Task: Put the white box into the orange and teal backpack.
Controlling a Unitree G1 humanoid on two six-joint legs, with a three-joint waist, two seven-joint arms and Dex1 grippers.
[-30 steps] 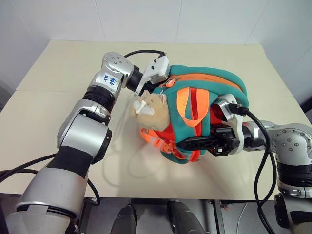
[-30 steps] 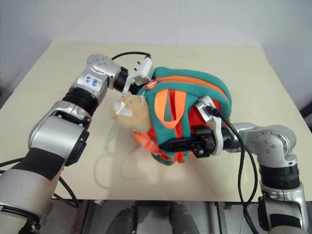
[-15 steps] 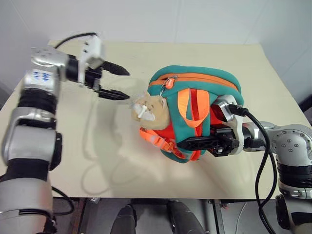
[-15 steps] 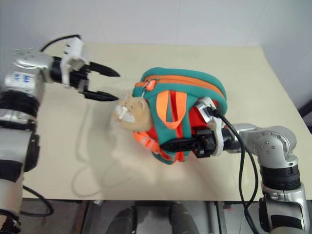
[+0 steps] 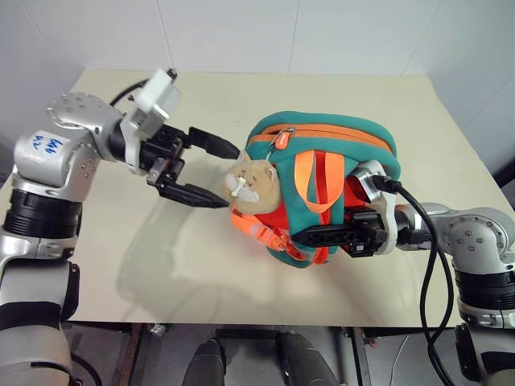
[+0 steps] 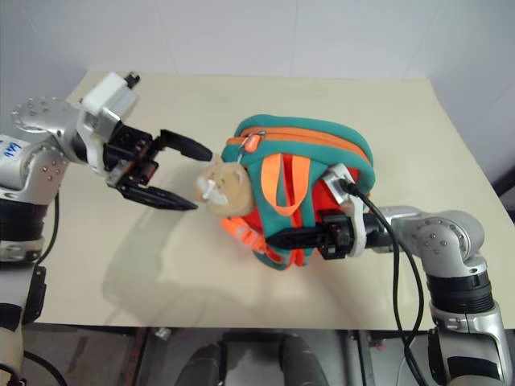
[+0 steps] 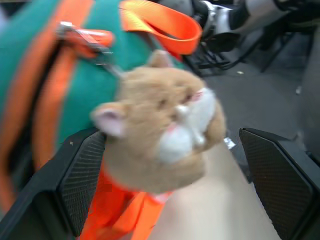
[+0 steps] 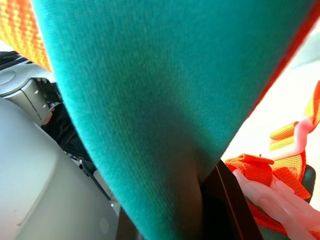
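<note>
- In the middle of the frame, the orange and teal backpack (image 5: 322, 189) sits on the tan table (image 5: 386, 96).
- The backpack has a teal top with an orange zip line running across it.
- Orange loops (image 5: 310, 181) hang down over its front.
- A tan plush cat (image 5: 251, 178) hangs at the backpack's left side, next to a small orange zipper pull (image 5: 279, 138).
- More orange straps (image 5: 261, 232) lie on the table just under the cat.
- At the left of the frame, the left gripper (image 5: 216, 170) points toward the cat.
- Its two black fingers (image 5: 211, 143) are spread wide apart, one higher in the frame and one lower. Nothing is between them.
- The finger tips are near the cat. I cannot tell if they touch it.
- In the left wrist view the cat (image 7: 160, 130) sits between the two black pads (image 7: 82, 175), with the teal bag behind it.
- At the lower right of the frame, the right gripper (image 5: 310, 236) reaches in from the right, low against the backpack's front.
- Its fingers are pinched together on a teal strap of the backpack.
- In the right wrist view, teal cloth (image 8: 150, 100) lies right over the black fingers (image 8: 227, 210).
- The white box cannot be seen from outside the backpack.
- White walls (image 5: 241, 32) stand behind the table.
</note>
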